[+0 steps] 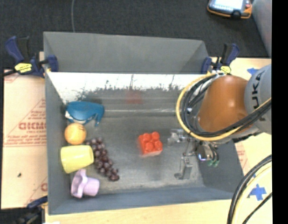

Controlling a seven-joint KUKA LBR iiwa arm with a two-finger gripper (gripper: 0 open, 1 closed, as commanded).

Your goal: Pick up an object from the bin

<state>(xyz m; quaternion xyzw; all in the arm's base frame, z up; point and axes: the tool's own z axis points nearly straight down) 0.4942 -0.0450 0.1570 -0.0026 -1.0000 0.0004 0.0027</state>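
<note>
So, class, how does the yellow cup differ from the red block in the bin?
The yellow cup is rounded and lies on its side; the red block is boxy, studs up. The cup sits by the view's left wall, against purple grapes; the block lies alone mid-bin. Both rest on the bin floor.

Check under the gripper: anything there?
Bare bin floor shows around the gripper; the red block lies apart, toward the bin's middle. Floor beneath the orange wrist cover is hidden.
</note>
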